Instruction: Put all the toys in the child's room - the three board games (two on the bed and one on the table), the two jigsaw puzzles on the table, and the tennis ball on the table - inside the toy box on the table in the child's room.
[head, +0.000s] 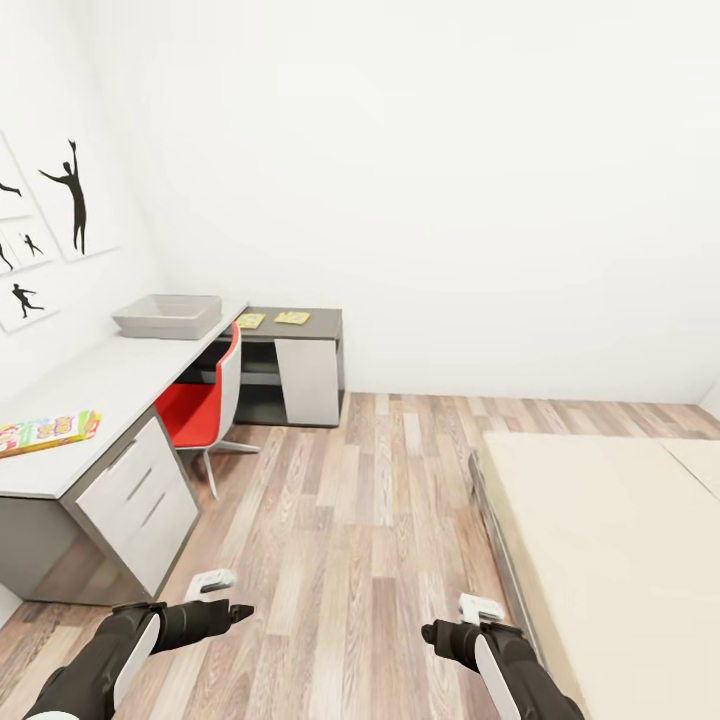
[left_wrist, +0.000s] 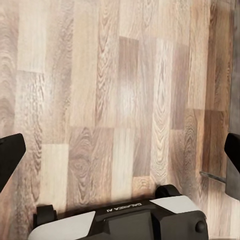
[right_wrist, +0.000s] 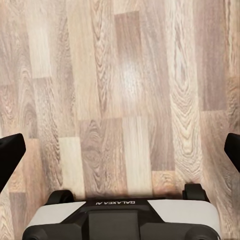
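We stand mid-room, both hands empty over wood-plank floor (head: 350, 560). Left hand (left_wrist: 120, 155) spread wide, right hand (right_wrist: 120, 155) likewise. Shallow pale grey toy box (head: 167, 316) on long pale grey bench (head: 90, 390); colourful flat game box (head: 48, 431) at near end, two yellowish puzzle boards (head: 271, 319) on dark section. Beige-mattress bed (head: 610, 540) right. We judge: drive closer to bench, raise arms before reaching.

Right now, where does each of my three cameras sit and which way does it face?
Head view: on the head, looking down across the wood-plank floor to the pale grey desk, shallow grey tray and beige bed; both forearms show.
Left wrist view: by the left gripper, facing floor; open fingers show.
Right wrist view: by the right gripper, likewise.
Shared: all see the floor.
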